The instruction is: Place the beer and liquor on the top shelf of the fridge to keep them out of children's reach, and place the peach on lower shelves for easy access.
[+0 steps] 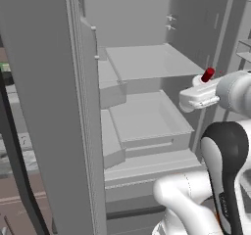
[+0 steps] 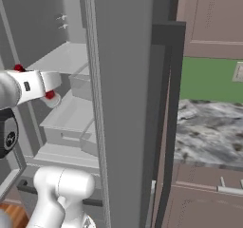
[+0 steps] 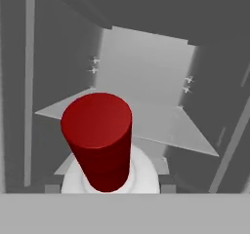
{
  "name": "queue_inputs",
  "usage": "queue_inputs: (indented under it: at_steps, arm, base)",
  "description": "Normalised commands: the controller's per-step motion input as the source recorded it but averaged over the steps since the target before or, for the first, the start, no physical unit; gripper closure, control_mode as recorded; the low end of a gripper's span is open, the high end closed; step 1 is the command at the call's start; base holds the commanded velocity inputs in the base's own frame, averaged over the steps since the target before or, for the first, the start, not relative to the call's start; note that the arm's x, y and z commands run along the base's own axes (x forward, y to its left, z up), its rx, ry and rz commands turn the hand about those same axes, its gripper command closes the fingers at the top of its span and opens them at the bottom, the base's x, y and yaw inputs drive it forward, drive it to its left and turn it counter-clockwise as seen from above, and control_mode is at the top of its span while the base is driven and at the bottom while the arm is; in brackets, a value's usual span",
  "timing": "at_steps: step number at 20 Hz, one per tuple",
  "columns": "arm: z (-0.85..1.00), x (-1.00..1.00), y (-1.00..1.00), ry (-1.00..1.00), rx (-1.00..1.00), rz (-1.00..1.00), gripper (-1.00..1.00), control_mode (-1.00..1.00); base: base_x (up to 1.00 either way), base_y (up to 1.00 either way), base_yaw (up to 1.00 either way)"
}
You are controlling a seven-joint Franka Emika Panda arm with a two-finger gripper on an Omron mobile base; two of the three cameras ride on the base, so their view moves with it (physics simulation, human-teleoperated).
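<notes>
While the pincer (image 3: 110,191) grips the liquor (image 3: 100,140), the fridge (image 1: 44,106) (grey) stands open.

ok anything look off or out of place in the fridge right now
Nothing stands out. The fridge is open and its shelves look level and bare, with no spill or damage. The gripper holds the liquor by the body just in front of the top shelf, not yet set down.

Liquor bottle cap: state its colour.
Red. The liquor cap shows best in the hand view, against the grey fridge.
</notes>
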Motion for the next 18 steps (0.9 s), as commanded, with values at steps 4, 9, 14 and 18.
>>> queue_inputs:
  at_steps: [4,9,14,18]
  arm:
    - [0.5,0.65,0.0,0.0,0.0,0.0,1.0,-1.0]
    - [0.44,0.58,0.0,0.1,-0.01,-0.02,1.0,-1.0]
    - [0.04,0.48,0.0,0.03,0.01,-0.05,1.0,-1.0]
    - [0.0,0.53,0.0,0.0,0.08,-0.05,1.0,-1.0]
  base:
    - [0.0,0.0,0.0]
    - [0.0,0.0,0.0]
    - [0.0,0.0,0.0]
    - [0.0,0.0,0.0]
